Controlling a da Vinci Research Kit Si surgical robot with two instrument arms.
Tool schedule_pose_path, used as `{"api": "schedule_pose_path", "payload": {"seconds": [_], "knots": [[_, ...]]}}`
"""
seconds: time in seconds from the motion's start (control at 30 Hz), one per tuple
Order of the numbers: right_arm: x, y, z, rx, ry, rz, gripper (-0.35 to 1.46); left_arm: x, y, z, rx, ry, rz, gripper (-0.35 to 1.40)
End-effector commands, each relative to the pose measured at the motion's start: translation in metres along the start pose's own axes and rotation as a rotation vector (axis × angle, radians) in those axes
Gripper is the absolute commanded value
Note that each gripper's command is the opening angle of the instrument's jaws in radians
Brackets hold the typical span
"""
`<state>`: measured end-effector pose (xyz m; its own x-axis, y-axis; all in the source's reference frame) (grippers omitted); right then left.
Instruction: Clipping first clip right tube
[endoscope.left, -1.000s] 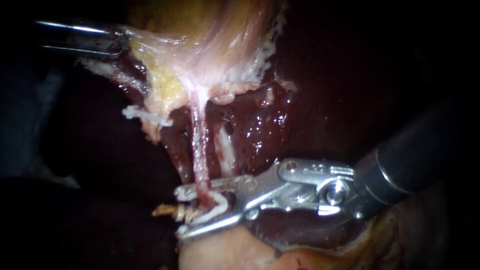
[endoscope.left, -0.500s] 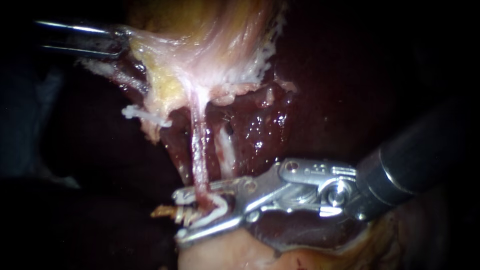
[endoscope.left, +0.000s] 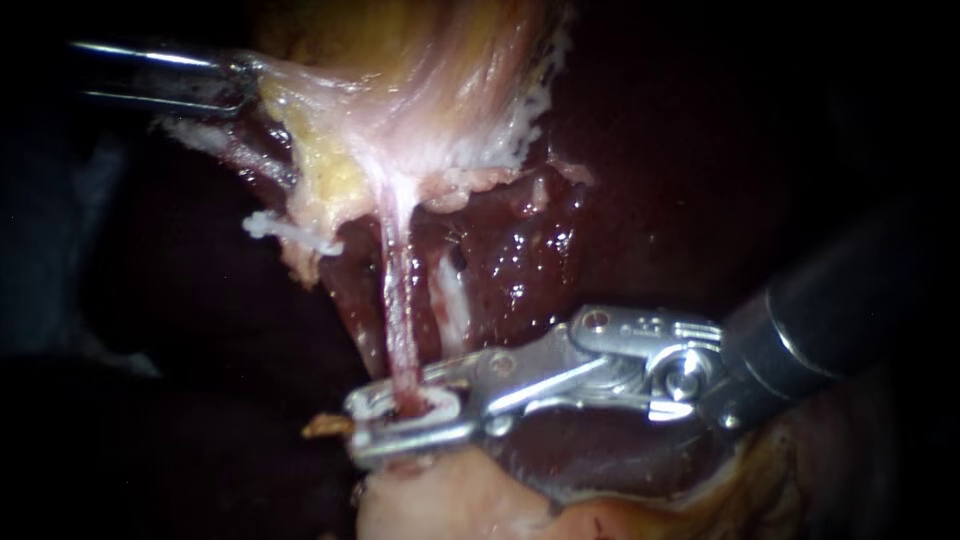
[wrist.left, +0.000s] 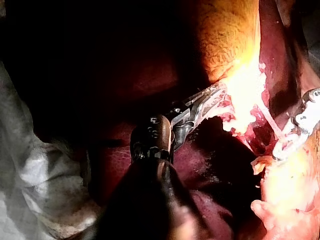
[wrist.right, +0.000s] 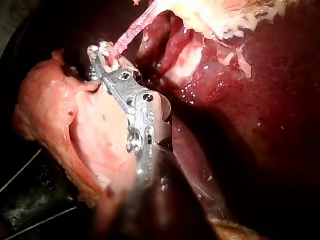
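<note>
Right instrument (endoscope.left: 362, 425): jaws still partly open around the pink tube (endoscope.left: 398, 310), with a white clip (endoscope.left: 443, 400) showing between them on both sides of the tube

Tube sits about mid-length in the jaws, short of the tips. From there it runs taut and straight up to the gallbladder (endoscope.left: 420, 100)

Right wrist view agrees: the tube (wrist.right: 132, 27) enters the right instrument (wrist.right: 97, 55) just behind the tips

Edges and room around the right jaws:
- under the lower jaw: pale tissue lump (endoscope.left: 440, 500), touching or near enough, no room there
- behind the upper jaw: wet liver (endoscope.left: 520, 260) sits close, and a pale strand (endoscope.left: 452, 300) beside the tube drops behind that jaw
- ahead of the tips: a small tan scrap (endoscope.left: 325, 425) just beside them, dark open space past it
- in the right wrist view the lump (wrist.right: 90, 130) lies along one flank of the instrument and the liver (wrist.right: 260, 100) along the other

Left instrument (endoscope.left: 245, 75): well apart from the right jaws, out at the gallbladder's edge. Jaws closed on a flap of gallbladder tissue, which is drawn out toward the shaft. Dark free room around that shaft

In the left wrist view, glare washes out the tissue at the left instrument (wrist.left: 217, 92) tips, so the grip probably matches but can't be confirmed from there. The right instrument (wrist.left: 280, 150) shows ahead of those tips, across an open gap
</note>
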<state>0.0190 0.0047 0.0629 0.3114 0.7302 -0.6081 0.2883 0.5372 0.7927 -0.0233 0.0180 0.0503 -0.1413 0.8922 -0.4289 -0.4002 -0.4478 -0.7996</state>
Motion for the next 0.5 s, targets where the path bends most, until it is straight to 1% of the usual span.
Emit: {"api": "schedule_pose_path", "payload": {"seconds": [0.03,0.13,0.5], "knots": [[0.0002,0.0002,-0.0001,0.005,-0.004,0.016,-0.35,0.0,0.0,0.0,0.0,0.0,0.0,-0.35],[0.0001,0.0004,-0.0003,-0.006,-0.029,0.017,-0.35,0.0,0.0,0.0,0.0,0.0,0.0,-0.35],[-0.0001,0.0004,-0.0003,-0.006,-0.03,0.015,-0.35,0.0,0.0,0.0,0.0,0.0,0.0,-0.35]]}}
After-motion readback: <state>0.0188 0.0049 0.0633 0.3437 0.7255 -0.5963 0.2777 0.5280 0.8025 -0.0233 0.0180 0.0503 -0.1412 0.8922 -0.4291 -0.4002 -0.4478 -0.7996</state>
